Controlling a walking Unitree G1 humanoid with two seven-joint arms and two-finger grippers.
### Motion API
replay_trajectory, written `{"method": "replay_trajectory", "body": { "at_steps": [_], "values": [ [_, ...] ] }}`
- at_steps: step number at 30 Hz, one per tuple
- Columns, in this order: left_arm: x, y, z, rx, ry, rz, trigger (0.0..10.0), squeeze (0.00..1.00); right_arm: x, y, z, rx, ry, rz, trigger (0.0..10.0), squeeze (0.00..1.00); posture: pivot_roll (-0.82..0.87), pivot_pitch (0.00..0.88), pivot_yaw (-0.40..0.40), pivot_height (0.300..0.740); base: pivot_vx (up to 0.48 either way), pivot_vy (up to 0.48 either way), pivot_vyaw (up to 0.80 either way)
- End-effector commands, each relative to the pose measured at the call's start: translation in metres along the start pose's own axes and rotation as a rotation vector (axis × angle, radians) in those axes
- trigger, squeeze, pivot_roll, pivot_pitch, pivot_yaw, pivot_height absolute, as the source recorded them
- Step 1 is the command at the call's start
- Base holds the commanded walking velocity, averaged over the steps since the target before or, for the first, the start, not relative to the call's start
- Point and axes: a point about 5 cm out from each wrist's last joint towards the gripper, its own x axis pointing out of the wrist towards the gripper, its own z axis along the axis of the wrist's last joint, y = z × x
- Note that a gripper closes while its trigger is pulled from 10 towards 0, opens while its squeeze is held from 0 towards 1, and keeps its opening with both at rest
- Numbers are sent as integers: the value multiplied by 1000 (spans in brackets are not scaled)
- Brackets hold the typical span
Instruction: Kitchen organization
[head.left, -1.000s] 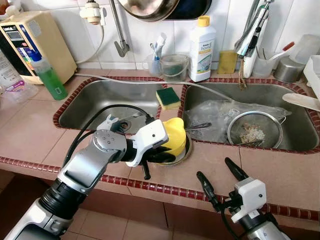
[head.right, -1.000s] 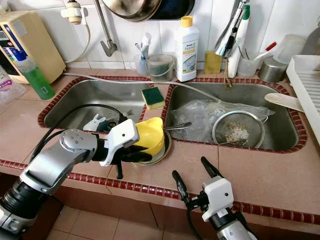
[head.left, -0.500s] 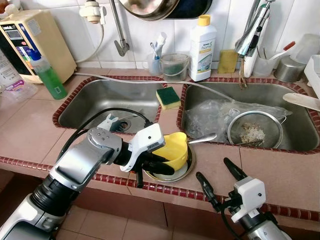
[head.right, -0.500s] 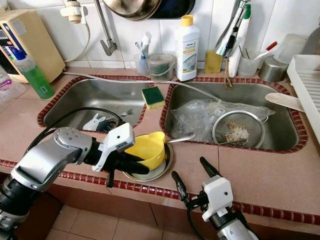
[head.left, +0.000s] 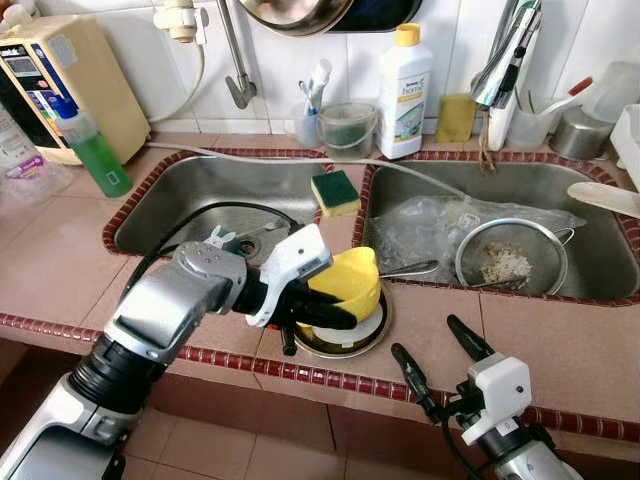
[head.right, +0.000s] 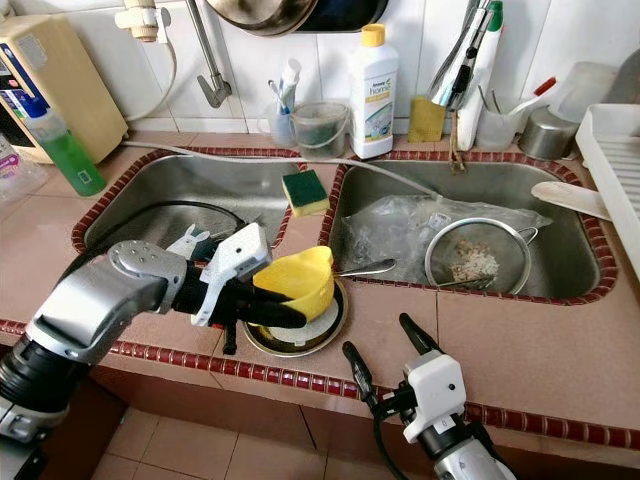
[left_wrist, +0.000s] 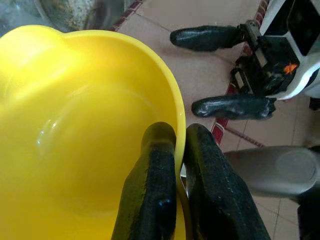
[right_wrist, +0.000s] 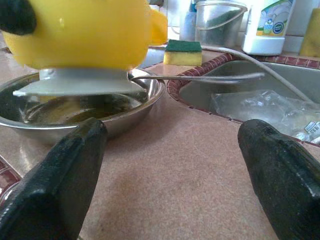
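1. Left eye view: the left gripper (head.left: 335, 312) is being held over the tiled counter (head.left: 60, 255) just in front of the divider between the two sinks, its black fingers clamped together on the rim of the yellow bowl (head.left: 348, 282).
2. In the left wrist view one finger (left_wrist: 150, 190) is lying inside the bowl wall and the other outside it, with the rim pinched between them.
3. The yellow bowl is being carried tilted, its grey base (right_wrist: 75, 82) sitting in or just above the steel dish (head.left: 340, 338); contact cannot be told.
4. The steel dish is resting on the counter at the front edge, at 10 o'clock from the right gripper (head.left: 437, 362).
5. The right gripper is being kept low near the counter's red-tiled edge, its two fingers spread well apart and holding nothing.
6. A spoon (head.left: 408, 269) is lying from the dish rim toward the right sink (head.left: 590, 180), at 2 o'clock from the bowl.
7. A green-and-yellow sponge (head.left: 335, 192) is sitting on the divider, at 12 o'clock from the bowl.
8. A mesh strainer (head.left: 508, 266) is lying in the right sink beside clear plastic wrap (head.left: 420, 225).
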Motion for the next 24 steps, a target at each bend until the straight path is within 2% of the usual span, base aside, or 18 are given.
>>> {"method": "replay_trajectory", "body": {
  "at_steps": [1,18,24],
  "values": [
    [-9,3,3,2,-4,22,10000,0,3,4,2,6,-7,18,10000,0,-192,78,128,740,0,0,0],
    [-8,2,-6,8,35,39,10000,0,5,5,4,12,-7,32,10000,0,-191,82,125,740,0,0,0],
    [-2,-4,-18,-46,61,12,10000,0,6,3,9,16,-21,29,10000,0,-195,86,122,740,0,0,0]
  ]
}}
